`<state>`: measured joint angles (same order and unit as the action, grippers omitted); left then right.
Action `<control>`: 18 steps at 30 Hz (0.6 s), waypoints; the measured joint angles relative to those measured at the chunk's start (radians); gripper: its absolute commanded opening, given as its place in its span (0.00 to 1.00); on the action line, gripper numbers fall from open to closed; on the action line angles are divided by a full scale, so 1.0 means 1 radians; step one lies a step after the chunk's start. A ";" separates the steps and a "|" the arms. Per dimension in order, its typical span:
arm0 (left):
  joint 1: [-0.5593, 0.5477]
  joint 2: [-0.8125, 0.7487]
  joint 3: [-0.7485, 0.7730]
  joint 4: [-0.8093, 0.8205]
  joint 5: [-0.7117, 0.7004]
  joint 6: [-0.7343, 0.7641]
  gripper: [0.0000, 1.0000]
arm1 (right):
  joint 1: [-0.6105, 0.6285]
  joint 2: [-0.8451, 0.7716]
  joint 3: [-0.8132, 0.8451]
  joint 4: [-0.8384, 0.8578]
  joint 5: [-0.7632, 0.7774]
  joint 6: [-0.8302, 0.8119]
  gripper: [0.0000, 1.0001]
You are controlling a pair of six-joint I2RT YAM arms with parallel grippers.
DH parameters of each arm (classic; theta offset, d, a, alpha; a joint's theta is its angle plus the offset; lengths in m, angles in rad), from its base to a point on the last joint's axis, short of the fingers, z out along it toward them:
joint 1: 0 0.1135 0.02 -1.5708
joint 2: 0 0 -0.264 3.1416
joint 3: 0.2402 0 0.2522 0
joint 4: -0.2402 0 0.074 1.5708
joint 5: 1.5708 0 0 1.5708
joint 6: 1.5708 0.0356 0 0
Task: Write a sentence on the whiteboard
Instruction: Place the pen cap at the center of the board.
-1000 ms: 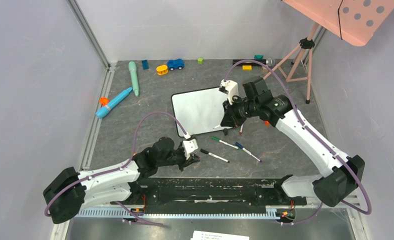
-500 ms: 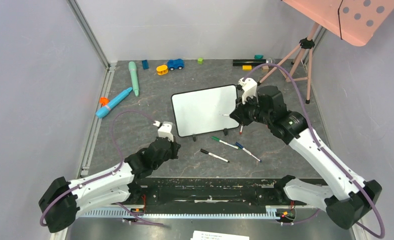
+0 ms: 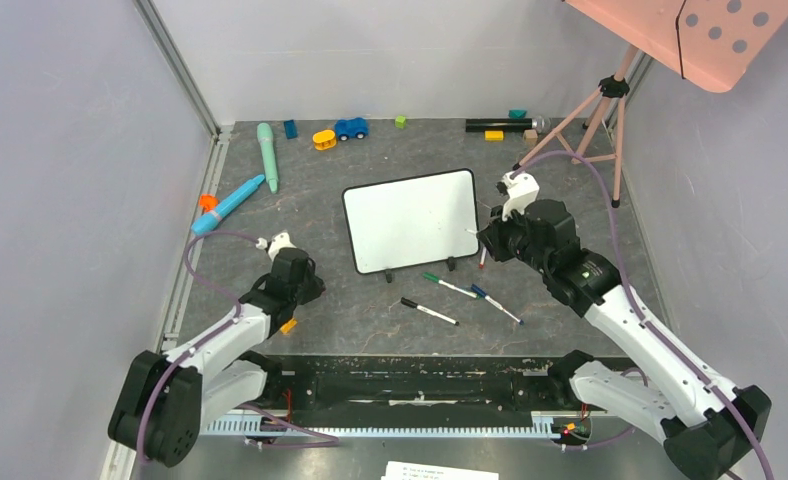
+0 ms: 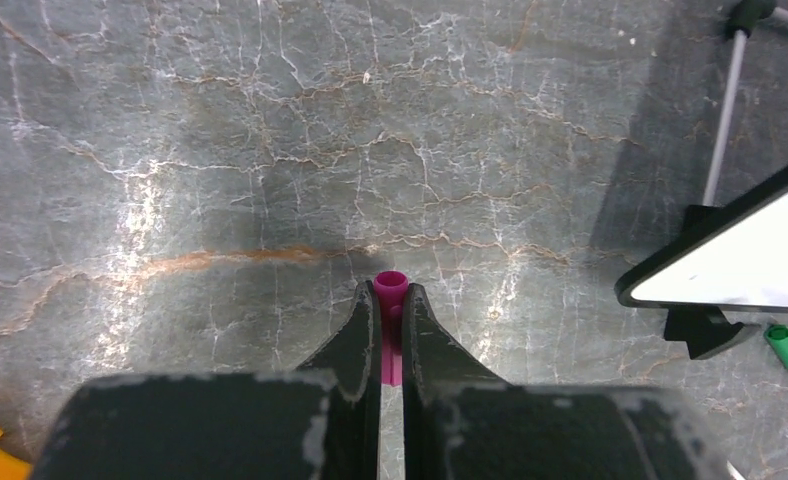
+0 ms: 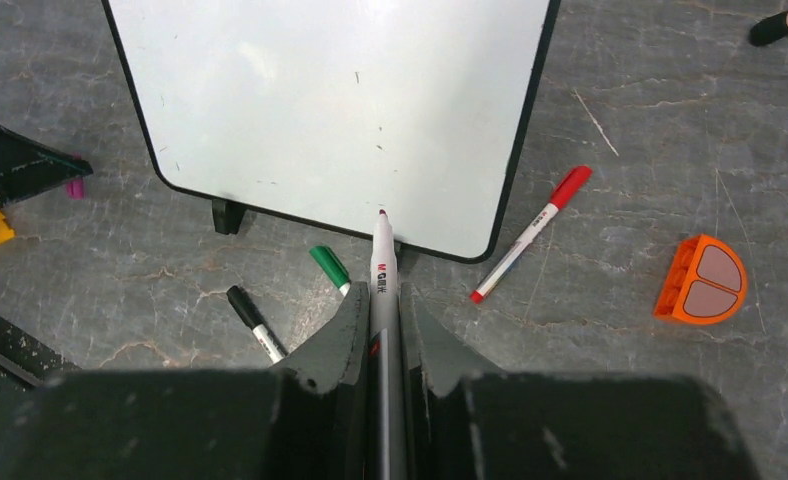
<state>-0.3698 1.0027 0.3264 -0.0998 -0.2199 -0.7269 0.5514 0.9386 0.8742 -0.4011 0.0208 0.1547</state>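
Centrally on the grey, pale-walled surface [image 3: 370,315] lies the whiteboard [image 3: 410,220]; right end effector [image 5: 382,296] at three o'clock clamps a marker [image 5: 382,262], left end effector [image 4: 391,302] at eight pinches a pink cap [image 4: 391,286].

White whiteboard [image 3: 410,222], black-framed; grey, rust-veined table [image 3: 370,300]; magenta cap [image 4: 391,288], perhaps.

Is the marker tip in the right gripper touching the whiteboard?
Cannot tell. In the right wrist view the marker tip overlaps the whiteboard near its lower edge, but the camera looks along the marker, hiding any gap.
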 measured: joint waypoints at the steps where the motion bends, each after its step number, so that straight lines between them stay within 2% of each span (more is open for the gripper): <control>1: 0.003 0.016 0.000 0.008 0.006 -0.002 0.08 | -0.001 -0.010 -0.010 0.004 0.008 0.005 0.00; 4: 0.011 0.057 0.001 0.030 0.018 -0.010 0.24 | -0.002 -0.032 -0.024 0.019 0.023 0.015 0.00; 9: 0.015 0.071 0.002 0.060 0.040 -0.012 0.44 | -0.002 -0.062 -0.040 0.049 0.035 0.017 0.00; 10: 0.015 0.071 0.002 0.065 0.045 -0.011 0.50 | -0.002 -0.068 -0.045 0.051 0.038 0.017 0.00; 12: 0.015 0.071 0.005 0.068 0.057 -0.010 0.71 | -0.002 -0.077 -0.055 0.054 0.045 0.017 0.00; 13: 0.015 0.071 0.008 0.067 0.064 -0.005 0.78 | -0.002 -0.079 -0.058 0.055 0.050 0.018 0.00; 16: 0.015 0.061 0.028 0.059 0.081 -0.008 0.91 | -0.002 -0.081 -0.069 0.056 0.080 0.025 0.00; 18: 0.015 0.035 0.032 0.050 0.088 -0.009 0.94 | -0.002 -0.084 -0.075 0.057 0.097 0.032 0.00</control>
<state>-0.3546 1.0382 0.3588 -0.0494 -0.1322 -0.7357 0.5495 0.8547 0.7994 -0.3443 0.1173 0.1871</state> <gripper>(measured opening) 0.887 0.122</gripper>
